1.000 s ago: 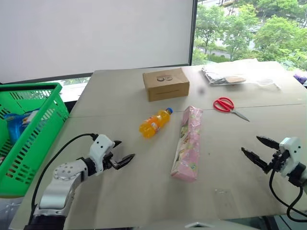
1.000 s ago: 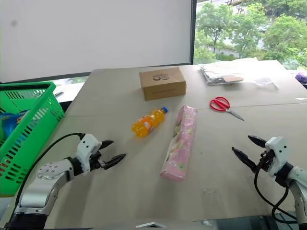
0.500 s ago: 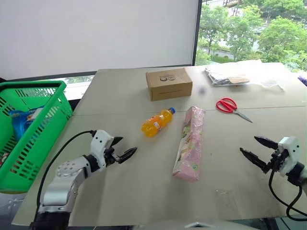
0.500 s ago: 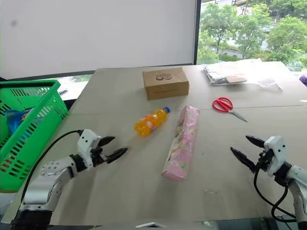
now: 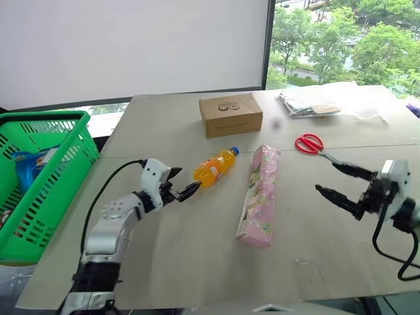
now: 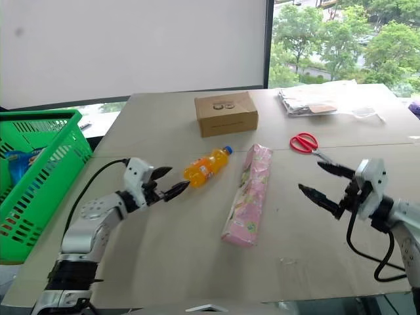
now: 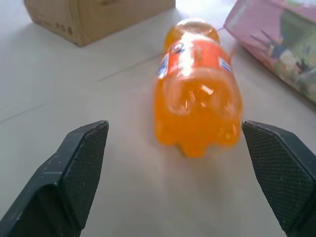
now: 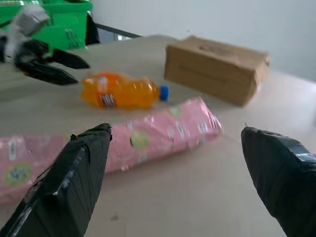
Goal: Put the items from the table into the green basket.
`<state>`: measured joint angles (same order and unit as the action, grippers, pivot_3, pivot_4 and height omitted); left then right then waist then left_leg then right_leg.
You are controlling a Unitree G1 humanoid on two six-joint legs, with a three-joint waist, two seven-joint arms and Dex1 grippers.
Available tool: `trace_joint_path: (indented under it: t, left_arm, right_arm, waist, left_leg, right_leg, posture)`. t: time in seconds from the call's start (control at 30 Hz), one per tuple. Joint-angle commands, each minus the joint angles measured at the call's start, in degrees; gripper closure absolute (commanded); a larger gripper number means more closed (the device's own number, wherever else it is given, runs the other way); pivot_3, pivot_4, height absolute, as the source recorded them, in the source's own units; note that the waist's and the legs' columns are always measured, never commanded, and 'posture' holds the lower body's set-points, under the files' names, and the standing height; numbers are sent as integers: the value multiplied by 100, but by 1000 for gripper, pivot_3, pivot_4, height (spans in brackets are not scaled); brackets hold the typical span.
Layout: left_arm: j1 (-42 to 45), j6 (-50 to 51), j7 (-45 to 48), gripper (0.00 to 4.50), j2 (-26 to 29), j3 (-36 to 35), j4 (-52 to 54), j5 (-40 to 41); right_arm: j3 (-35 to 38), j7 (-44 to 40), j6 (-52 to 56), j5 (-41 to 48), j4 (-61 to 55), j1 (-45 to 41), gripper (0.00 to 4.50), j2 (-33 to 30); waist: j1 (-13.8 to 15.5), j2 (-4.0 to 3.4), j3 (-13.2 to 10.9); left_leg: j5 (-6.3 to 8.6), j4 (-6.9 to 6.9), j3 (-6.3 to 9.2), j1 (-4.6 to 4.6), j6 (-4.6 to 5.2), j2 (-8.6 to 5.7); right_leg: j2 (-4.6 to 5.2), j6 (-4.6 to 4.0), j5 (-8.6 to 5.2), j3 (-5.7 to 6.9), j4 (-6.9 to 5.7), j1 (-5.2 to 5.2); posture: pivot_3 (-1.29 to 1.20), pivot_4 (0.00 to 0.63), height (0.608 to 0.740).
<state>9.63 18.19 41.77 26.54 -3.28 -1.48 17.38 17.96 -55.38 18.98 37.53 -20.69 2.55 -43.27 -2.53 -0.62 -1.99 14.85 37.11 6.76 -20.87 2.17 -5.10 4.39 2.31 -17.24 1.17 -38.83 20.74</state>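
The bottle (image 5: 214,167) is orange with a blue cap and an orange-red label. The long packet (image 5: 258,195) is pink with little flowers on it, and the basket (image 5: 41,177) is bright green. The table (image 5: 197,249) is pale beige-grey, the box (image 5: 231,114) is brown, and the scissors (image 5: 312,145) have red handles.

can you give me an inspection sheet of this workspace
surface: pale table with thin seams
job's things: orange bottle and pink packet lying on the table; green basket off its left edge, already holding a blue pack
clutter: cardboard box, red scissors, clear bags at the far edge
grippers: left gripper open, just short of the bottle's base; right gripper open, beside the packet
cables: black cable along the left arm
surroundings: white wall, window with trees
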Motion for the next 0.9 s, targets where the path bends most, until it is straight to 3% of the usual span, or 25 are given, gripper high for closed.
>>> trace_joint_path:
  t: [0.03,0.23,0.9]
  left_arm:
    - [284,-165,-147,35,-109,127,-202,-178]
    - [353,-215,-153,35,-153,436,-386,-443]
    - [590,-347,-718,35,-602,258,-879,-484]
  right_arm:
    - [-40,92,541,357,-601,-154,0,-261]
    - [45,197,1193,734,-984,-155,0,-508]
    - [85,174,1166,499,-874,-99,0,-550]
  waist:
    - [6,23,-3]
    - [-23,36,-4]
    - [-8,43,-8]
  left_leg:
    - [0,2,1,-2,0,0]
    - [18,11,-5,-19,24,-2]
    - [21,20,-6,-25,28,-2]
  right_leg:
    - [0,0,0,0,1,0]
    - [6,-1,1,-2,14,6]
    - [5,7,5,-1,22,6]
  posture:
    - [-205,0,740]
    - [-211,0,740]
    - [-201,0,740]
